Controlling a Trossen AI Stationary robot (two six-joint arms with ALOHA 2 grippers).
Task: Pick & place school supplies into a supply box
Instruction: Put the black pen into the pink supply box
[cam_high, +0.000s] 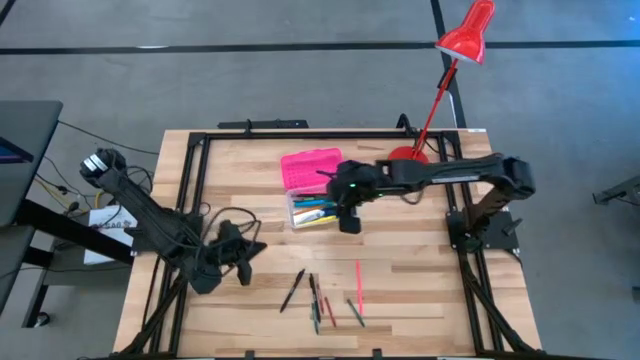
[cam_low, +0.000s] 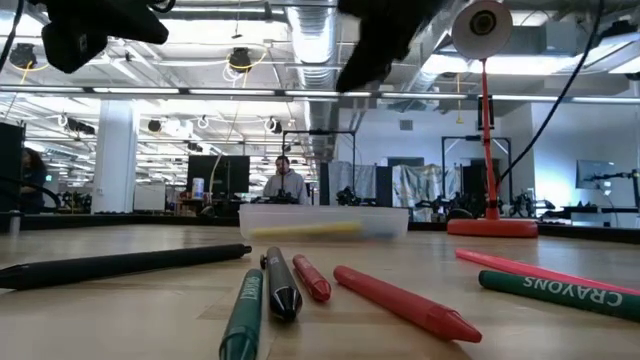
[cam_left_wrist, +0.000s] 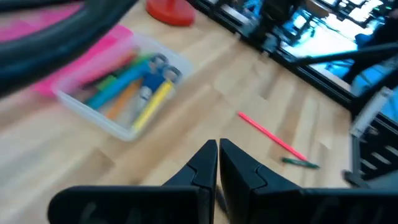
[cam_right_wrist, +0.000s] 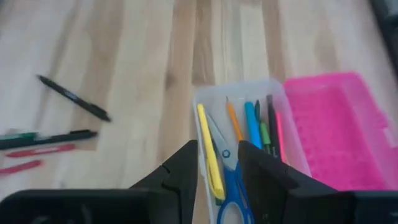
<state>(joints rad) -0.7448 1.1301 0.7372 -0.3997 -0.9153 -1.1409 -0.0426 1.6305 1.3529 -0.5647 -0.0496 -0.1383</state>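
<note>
The supply box (cam_high: 310, 212), a clear tray with its pink lid (cam_high: 310, 167) lying open beside it, stands at the table's middle far part. It holds blue-handled scissors (cam_right_wrist: 230, 180), a yellow marker (cam_right_wrist: 210, 152) and several pens. My right gripper (cam_right_wrist: 217, 152) hovers open above the box's near end with nothing between its fingers. Loose supplies lie flat near the front edge: a black pen (cam_high: 291, 290), a red pencil (cam_high: 358, 283) and a small cluster (cam_high: 320, 305). My left gripper (cam_left_wrist: 217, 146) is shut and empty above the table's left part (cam_high: 243, 268).
A red desk lamp (cam_high: 460, 45) leans over the far right corner, with its base (cam_high: 408, 155) just right of the box. Black frame rails (cam_high: 195, 180) run along the table's edges. Bare wood lies between the box and the loose pens. A person (cam_low: 285, 185) sits far behind.
</note>
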